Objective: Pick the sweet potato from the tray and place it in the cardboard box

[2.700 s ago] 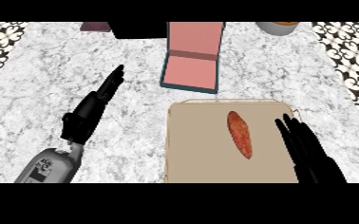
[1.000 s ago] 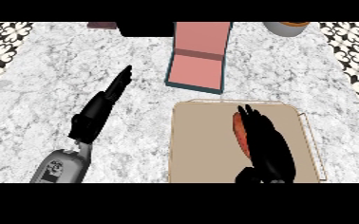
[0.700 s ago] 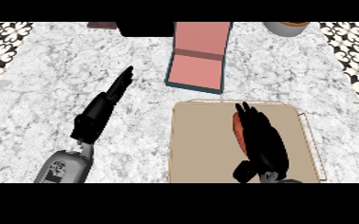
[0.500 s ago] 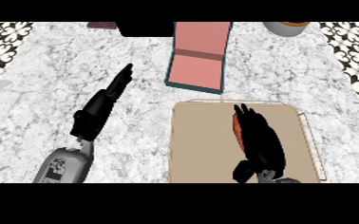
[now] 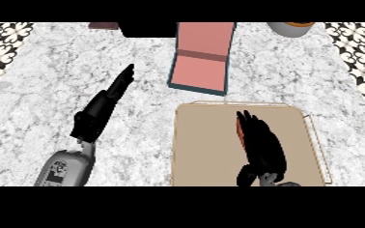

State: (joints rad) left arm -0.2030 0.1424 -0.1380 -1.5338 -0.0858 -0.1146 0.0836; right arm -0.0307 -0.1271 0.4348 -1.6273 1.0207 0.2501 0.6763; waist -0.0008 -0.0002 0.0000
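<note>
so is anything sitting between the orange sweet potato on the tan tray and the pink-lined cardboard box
Nothing visible does. The right hand covers the orange sweet potato on the tan tray, and only bare tray and marble counter lie before the pink-lined cardboard box.

Head view. My right hand point(image 5: 262, 145) lies on the tray point(image 5: 206, 149), fingers pointing toward its far edge and laid over the sweet potato point(image 5: 242, 132), of which I see only an orange sliver along the hand's left side; whether the fingers curl under it I cannot tell. The tray sits at the counter's point(image 5: 57, 92) near edge, right of centre. The box point(image 5: 203, 58), open with a pink interior, stands just beyond the tray's far left corner. My left hand point(image 5: 103, 108) rests on the counter left of the tray, fingers straight, pointing toward the far edge. A cup point(image 5: 291, 28) stands at the far right edge.
</note>
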